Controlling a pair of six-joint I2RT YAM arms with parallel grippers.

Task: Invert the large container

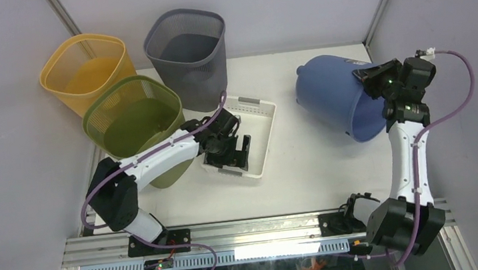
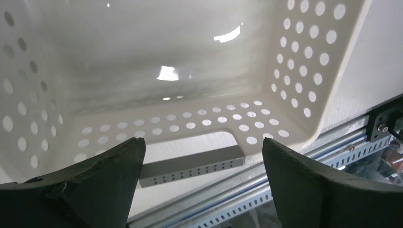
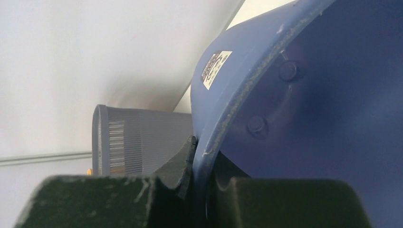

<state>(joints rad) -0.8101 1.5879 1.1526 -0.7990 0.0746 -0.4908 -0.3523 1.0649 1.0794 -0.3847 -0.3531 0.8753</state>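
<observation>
The large blue container (image 1: pixel 331 95) is tipped on its side at the right of the table, its mouth facing right and toward me. My right gripper (image 1: pixel 373 75) is shut on its rim; in the right wrist view the rim (image 3: pixel 223 123) runs between the fingers (image 3: pixel 183 164). My left gripper (image 1: pixel 228 151) is open inside the near end of a white perforated tray (image 1: pixel 264 134). The left wrist view shows the tray wall (image 2: pixel 190 121) beyond the spread fingertips (image 2: pixel 114 166), with nothing between them.
Three mesh bins stand at the back left: yellow (image 1: pixel 85 70), green (image 1: pixel 134 122) and grey (image 1: pixel 187 50). The grey bin also shows in the right wrist view (image 3: pixel 138 140). An aluminium rail (image 1: pixel 253 231) runs along the near table edge. Walls close in both sides.
</observation>
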